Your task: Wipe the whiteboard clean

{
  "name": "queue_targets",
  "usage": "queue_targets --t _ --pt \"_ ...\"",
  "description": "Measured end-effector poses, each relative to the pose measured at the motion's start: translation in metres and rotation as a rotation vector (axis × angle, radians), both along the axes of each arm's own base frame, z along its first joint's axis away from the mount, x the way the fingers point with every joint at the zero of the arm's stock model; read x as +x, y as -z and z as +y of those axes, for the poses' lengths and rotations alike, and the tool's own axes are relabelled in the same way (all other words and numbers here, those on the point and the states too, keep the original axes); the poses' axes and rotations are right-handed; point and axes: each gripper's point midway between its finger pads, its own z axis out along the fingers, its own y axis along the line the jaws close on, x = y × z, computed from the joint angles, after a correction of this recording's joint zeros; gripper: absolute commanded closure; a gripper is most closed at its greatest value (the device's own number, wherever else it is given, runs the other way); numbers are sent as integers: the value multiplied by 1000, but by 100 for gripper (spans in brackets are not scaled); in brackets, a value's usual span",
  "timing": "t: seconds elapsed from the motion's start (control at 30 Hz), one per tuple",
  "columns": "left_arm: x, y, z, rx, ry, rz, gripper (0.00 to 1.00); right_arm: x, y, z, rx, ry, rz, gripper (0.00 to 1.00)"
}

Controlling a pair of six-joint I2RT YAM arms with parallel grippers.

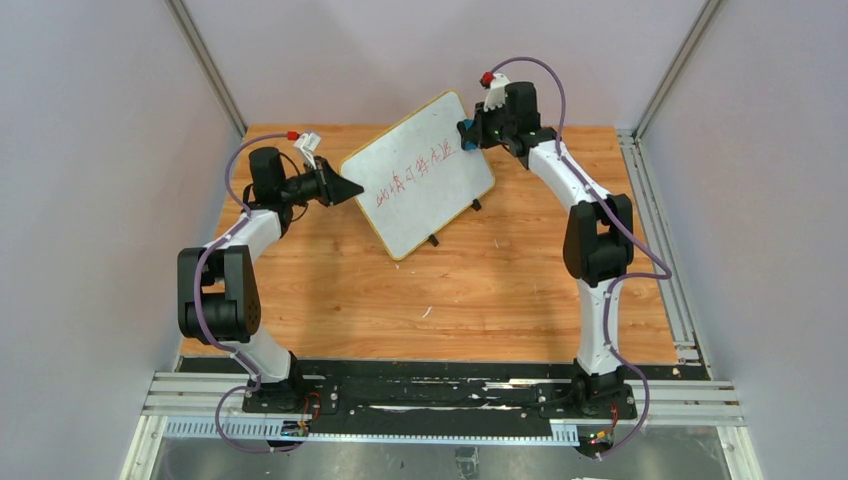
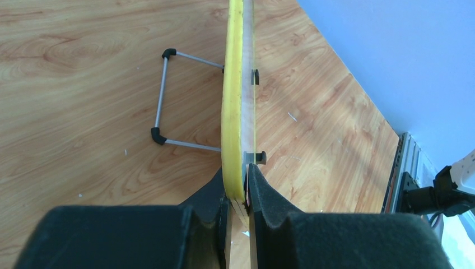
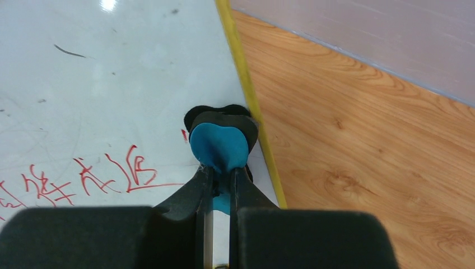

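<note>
The whiteboard (image 1: 430,205) stands at twelve o'clock on the bench (image 1: 450,300). The left pincer (image 1: 350,188) clamps its nine o'clock edge, bracing it; the right pincer (image 1: 468,133), nipping a blue eraser (image 3: 218,147), presses beside the red writing (image 3: 106,176).

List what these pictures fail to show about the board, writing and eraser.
1. Top external: red handwriting too small to read.
2. Left wrist: whiteboard seen edge-on, its writing face hidden.
3. Right wrist: writing cut off by the left edge; eraser wiping face hidden by its own body and the right claw.
</note>
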Motion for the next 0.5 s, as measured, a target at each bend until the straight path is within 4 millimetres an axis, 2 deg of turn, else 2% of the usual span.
queue_targets --t 0.1,0.37,0.5 --pt "0 0 0 7 6 -2 100 -1 -6 8 9 -19 -18 99" --pt "-1 0 1 26 17 17 100 -7 -7 24 16 -50 -33 99" --pt "-2 0 1 30 22 23 100 -19 -5 40 19 -80 -40 100"
